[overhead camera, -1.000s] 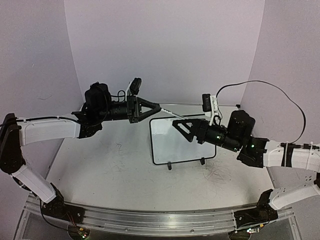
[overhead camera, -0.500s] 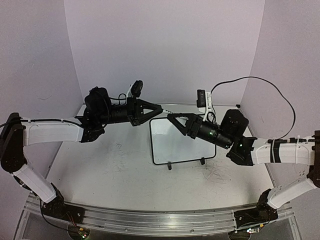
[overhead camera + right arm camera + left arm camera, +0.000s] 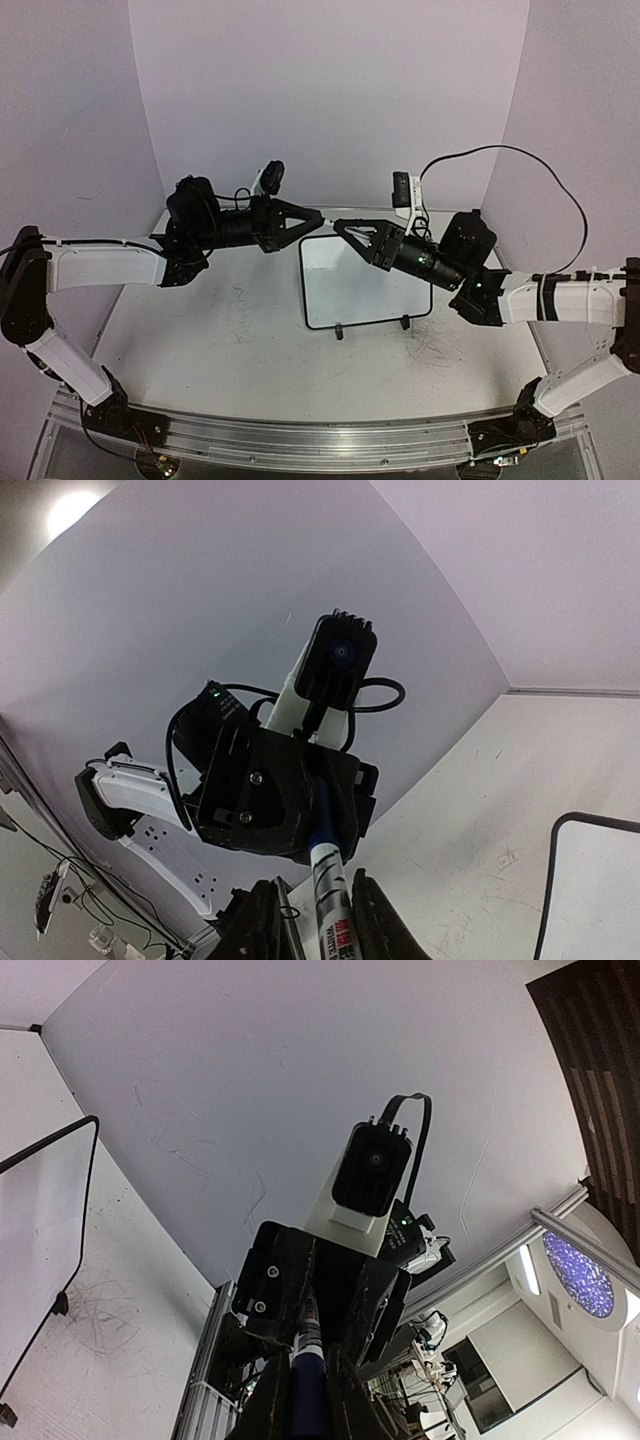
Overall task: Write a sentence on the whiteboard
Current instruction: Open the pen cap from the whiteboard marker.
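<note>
The whiteboard (image 3: 365, 290) stands upright on its two feet mid-table, and no sentence shows on its white face. Above its top-left corner a marker (image 3: 329, 220) hangs level between the two grippers, which meet tip to tip. My left gripper (image 3: 318, 215) is shut on the marker's blue cap (image 3: 308, 1400). My right gripper (image 3: 340, 227) has its fingers on either side of the marker's white printed barrel (image 3: 328, 901). A sliver of gap remains on one side. The board's black-framed edge shows in both wrist views (image 3: 40, 1250) (image 3: 600, 900).
Faint grey scuff scribbles mark the white tabletop (image 3: 440, 350) in front of the board. Lilac walls (image 3: 330, 100) close in the back and both sides. A metal rail (image 3: 300, 440) runs along the near edge by the arm bases.
My right arm has swung left and up to meet the left gripper, and its jaws have narrowed from wide open to close around the marker's barrel. The left gripper kept its hold.
</note>
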